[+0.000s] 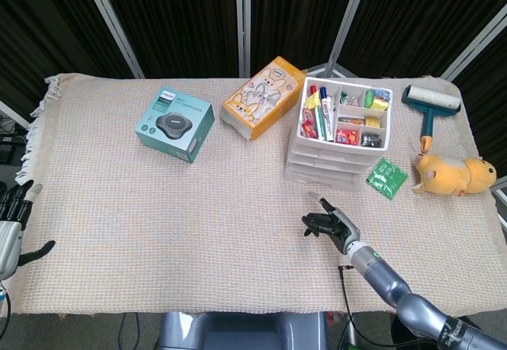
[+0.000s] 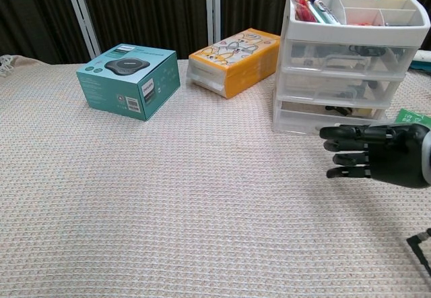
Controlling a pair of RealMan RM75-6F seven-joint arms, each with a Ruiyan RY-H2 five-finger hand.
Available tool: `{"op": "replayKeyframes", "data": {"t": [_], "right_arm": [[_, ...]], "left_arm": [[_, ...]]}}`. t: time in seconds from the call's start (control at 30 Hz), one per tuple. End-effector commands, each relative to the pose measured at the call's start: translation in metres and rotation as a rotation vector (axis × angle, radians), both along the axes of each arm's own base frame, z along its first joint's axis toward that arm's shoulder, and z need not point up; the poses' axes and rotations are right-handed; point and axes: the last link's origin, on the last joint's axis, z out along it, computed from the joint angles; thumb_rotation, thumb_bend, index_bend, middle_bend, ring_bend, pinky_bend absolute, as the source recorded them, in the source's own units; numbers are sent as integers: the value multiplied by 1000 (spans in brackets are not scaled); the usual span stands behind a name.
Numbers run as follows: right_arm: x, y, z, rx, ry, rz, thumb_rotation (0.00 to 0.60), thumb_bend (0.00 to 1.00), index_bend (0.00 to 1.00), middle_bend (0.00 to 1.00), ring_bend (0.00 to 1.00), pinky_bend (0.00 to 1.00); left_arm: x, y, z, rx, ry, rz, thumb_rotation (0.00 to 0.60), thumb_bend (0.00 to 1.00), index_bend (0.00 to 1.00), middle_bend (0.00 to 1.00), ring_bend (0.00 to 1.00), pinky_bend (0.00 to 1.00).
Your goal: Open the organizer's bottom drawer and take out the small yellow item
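Organizer (image 1: 339,140) sits upper right of centre in the head view, its bottom drawer partly open, and the yellow items in the open top tray can be seen. The bottom drawer (image 2: 323,121) is partly open at the stack's base. The right hand (image 1: 331,225) hovers just in front, lower right, fingers apart and lightly curled, holding nothing. The left hand (image 1: 13,215) is at the far left edge, fingers spread, empty.
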Motion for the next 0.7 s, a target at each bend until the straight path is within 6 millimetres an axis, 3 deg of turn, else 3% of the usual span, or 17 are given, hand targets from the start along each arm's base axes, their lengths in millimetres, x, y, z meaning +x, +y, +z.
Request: {"op": "replayKeyframes", "data": {"t": [0.03,0.37,0.7], "right_arm": [[-14,-1,16,-73,284,184,600,247,98,674,749,514],[-36,-14,25,-220,849,346,600,235,98,677,749,518],[-38,-20,20,-244,981,328,600,235,139,682,750,520]], "left_arm": [[0,-1,2,7,3,1,600,152,0,0,0,0],[4,-3,3,15,7,-5,600,153,0,0,0,0],[4,-2,1,5,9,-4,600,152,0,0,0,0]]}}
